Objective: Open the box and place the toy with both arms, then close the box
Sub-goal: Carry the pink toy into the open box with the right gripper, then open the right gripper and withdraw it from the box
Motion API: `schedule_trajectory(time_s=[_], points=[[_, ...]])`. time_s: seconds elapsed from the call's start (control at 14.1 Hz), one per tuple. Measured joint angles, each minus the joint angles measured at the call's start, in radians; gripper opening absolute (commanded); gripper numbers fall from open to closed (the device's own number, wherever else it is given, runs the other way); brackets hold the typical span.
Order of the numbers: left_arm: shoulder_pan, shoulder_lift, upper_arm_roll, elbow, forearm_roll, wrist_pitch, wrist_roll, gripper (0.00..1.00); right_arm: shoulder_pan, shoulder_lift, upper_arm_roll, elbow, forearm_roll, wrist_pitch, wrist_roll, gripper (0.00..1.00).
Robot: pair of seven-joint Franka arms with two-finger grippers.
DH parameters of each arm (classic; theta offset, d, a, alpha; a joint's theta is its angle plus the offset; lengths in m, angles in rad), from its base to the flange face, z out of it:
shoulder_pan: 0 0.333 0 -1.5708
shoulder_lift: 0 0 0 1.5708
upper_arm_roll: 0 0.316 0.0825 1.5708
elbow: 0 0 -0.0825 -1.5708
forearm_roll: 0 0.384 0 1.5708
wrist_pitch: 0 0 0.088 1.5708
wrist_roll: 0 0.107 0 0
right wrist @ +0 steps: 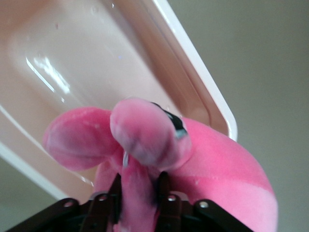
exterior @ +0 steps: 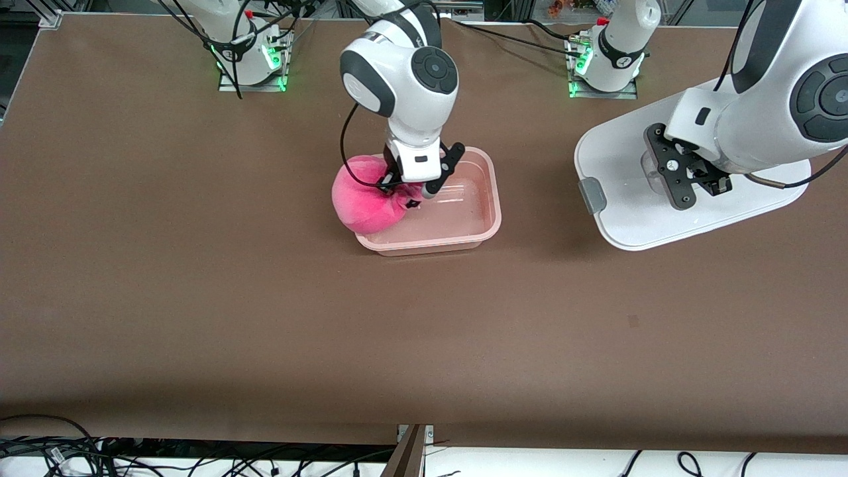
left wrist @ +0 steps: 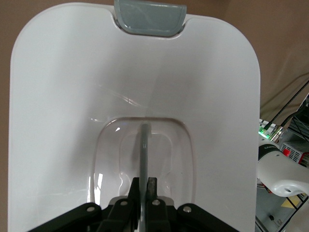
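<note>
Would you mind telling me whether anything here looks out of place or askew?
Yes: the toy hangs askew, held above the box rim at the right arm's end rather than fully inside, with a fold between the right gripper jaws.

we are seeing a hot-pink toy [exterior: 366, 202] carrying a paler pink band and a small black mark on its face. the box [exterior: 464, 225] is showing translucent pale pink. at the right of the frame the lid [exterior: 629, 218] is gleaming white, wearing a grey clip [exterior: 591, 195]. the table [exterior: 199, 298] is spreading plain brown, and the arms are showing white with dark grey bands.
</note>
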State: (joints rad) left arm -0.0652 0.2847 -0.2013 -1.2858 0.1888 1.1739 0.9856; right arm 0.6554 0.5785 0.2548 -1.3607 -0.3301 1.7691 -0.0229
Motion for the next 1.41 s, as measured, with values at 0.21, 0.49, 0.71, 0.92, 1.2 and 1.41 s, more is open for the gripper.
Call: schedule_trajectory(time_s=[0.21, 0.49, 0.71, 0.92, 1.2, 1.41], points=[[-0.004, 0.000, -0.001, 0.000, 0.000, 0.000, 0.000, 0.00, 0.017, 0.008, 0.000, 0.004, 0.000, 0.037, 0.088, 1.00], [-0.007, 0.002, -0.001, 0.003, 0.000, 0.001, 0.000, 0.00, 0.025, -0.050, -0.005, 0.043, 0.086, -0.023, 0.132, 1.00], [-0.007, 0.007, -0.001, 0.009, 0.000, 0.001, 0.000, 0.00, 0.024, -0.134, -0.013, 0.051, 0.129, -0.110, 0.132, 1.00], [-0.007, 0.010, -0.001, 0.012, 0.000, 0.001, 0.000, 0.00, 0.022, -0.194, -0.065, 0.050, 0.131, -0.196, 0.136, 1.00], [-0.007, 0.013, -0.001, 0.013, -0.003, 0.001, 0.001, 0.00, 0.011, -0.208, -0.259, 0.050, 0.137, -0.225, 0.132, 1.00], [-0.013, 0.016, -0.003, 0.014, -0.052, 0.007, 0.001, 0.00, -0.006, -0.211, -0.418, 0.050, 0.236, -0.225, 0.121, 1.00]])
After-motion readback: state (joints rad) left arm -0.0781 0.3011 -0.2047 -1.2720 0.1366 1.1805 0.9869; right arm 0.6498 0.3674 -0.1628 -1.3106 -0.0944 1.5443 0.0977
